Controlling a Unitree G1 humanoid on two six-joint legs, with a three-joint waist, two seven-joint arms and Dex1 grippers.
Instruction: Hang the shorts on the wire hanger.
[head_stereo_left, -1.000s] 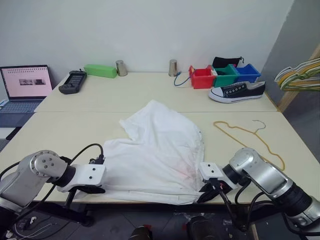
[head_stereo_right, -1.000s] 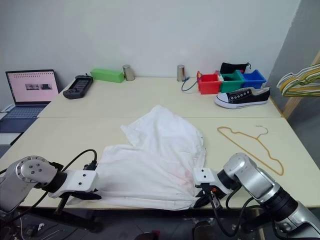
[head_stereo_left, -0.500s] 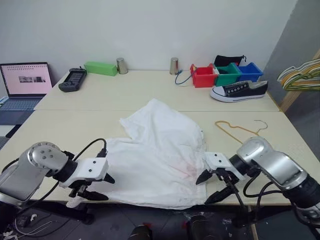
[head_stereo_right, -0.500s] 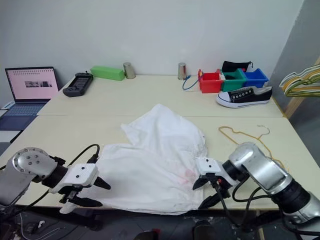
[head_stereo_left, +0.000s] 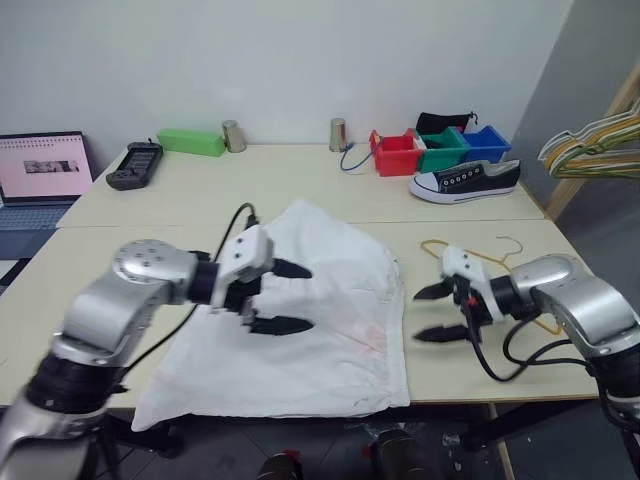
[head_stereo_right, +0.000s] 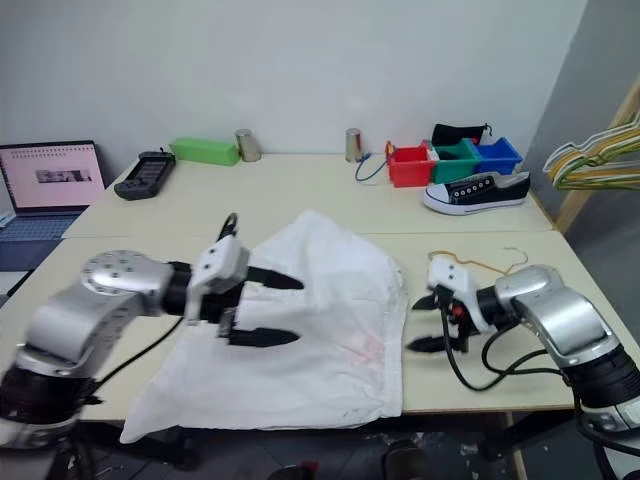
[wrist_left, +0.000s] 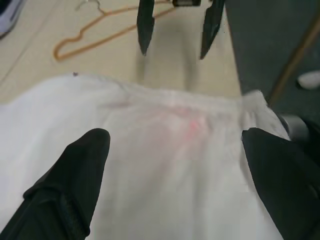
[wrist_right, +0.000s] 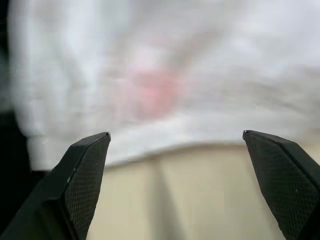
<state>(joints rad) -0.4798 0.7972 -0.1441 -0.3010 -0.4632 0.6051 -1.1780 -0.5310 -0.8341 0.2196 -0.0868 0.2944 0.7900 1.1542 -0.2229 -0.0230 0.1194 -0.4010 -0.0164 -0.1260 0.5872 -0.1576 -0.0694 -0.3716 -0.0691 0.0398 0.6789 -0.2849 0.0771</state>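
Both grippers, left gripper (head_stereo_left: 285, 297) and right gripper (head_stereo_left: 428, 313), hang spread wide and empty over the table (head_stereo_left: 150, 225), shorts (head_stereo_left: 320, 320) lying flat, so grabbing the wire hanger (head_stereo_left: 478, 260) beside them looks next.

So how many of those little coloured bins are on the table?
3, side by side at the table's far edge behind the sneaker: red bin, green bin, blue bin. Nothing suggests others hidden.

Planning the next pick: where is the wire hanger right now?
In the left eye view the wire hanger lies flat on the table's right side, right of the shorts, partly behind the open right gripper.
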